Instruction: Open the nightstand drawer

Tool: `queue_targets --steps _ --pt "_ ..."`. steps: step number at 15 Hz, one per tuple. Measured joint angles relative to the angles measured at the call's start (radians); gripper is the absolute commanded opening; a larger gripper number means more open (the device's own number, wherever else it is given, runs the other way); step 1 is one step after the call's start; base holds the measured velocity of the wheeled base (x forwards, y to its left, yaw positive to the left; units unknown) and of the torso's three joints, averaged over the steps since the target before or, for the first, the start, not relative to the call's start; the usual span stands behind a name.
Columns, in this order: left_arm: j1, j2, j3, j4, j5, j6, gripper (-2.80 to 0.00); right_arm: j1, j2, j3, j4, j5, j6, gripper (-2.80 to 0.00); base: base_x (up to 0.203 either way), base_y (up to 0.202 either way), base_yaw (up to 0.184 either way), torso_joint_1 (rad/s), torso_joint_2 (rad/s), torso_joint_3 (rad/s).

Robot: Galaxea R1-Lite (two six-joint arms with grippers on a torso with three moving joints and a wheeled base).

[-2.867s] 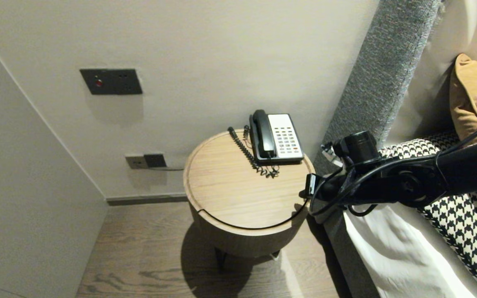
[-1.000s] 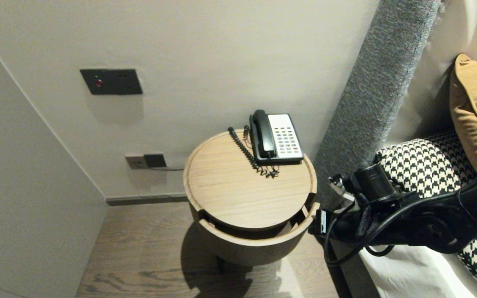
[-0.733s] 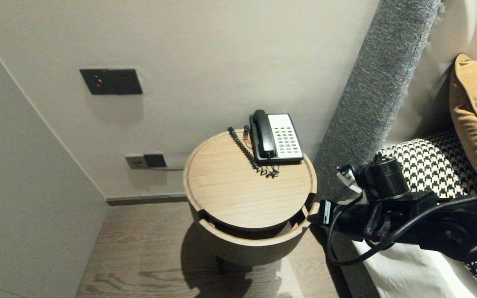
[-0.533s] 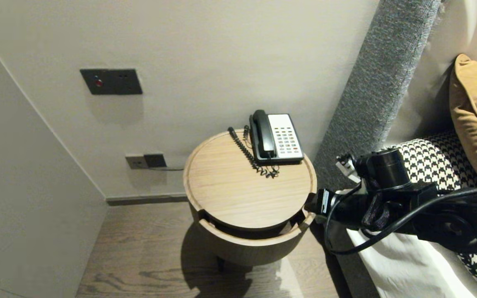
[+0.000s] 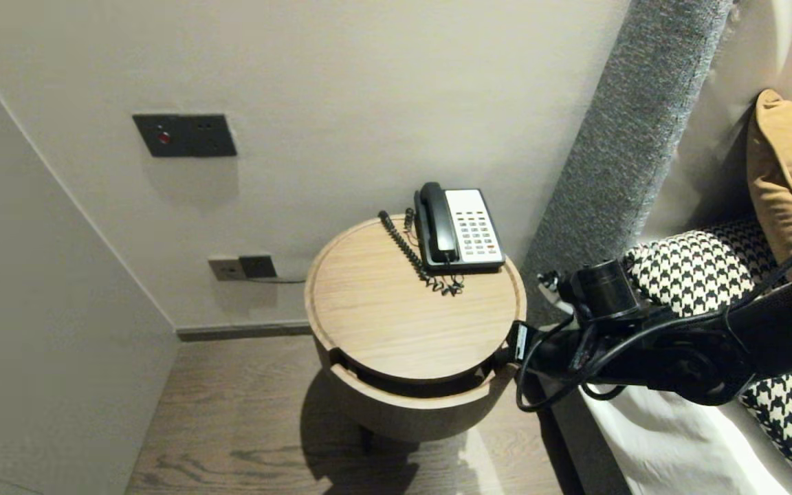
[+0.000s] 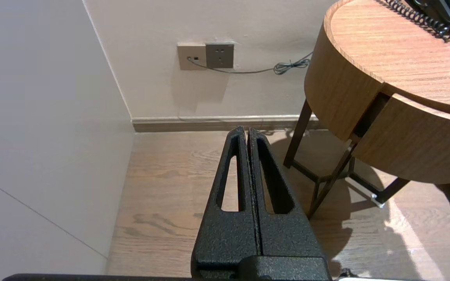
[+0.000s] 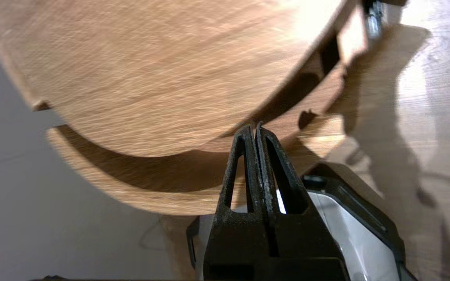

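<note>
Poking in from the bed side, the right gripper (image 7: pixel 255 128) has its jaws pressed fully together with nothing between them. Its tip sits right at the dark gap under the top of the round light-wood bedside table (image 5: pixel 382 323). Pinched like that it's slim enough to hook the curved wooden drawer (image 5: pixel 410 395), which stands slightly open at the front, I reckon. The black-and-white desk telephone (image 5: pixel 461 230) sits at the back by the wall, clear of the arm. The left gripper (image 6: pixel 247 130) hangs parked over the wooden floor (image 6: pixel 162 187), also closed and empty.
</note>
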Motion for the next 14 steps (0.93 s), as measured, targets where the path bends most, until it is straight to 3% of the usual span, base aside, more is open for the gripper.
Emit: queue_targets --steps 9,14 --pt "0.0 0.0 0.0 0.0 0.0 0.0 -2.8 0.013 0.002 0.107 -0.007 0.0 -0.005 -2.8 0.0 0.0 0.0 0.0 0.0 0.0" --pt "0.0 0.0 0.0 0.001 0.0 0.0 -2.8 0.049 -0.033 0.233 -0.092 -0.002 -0.004 -2.8 0.0 0.0 0.0 0.0 0.0 0.0"
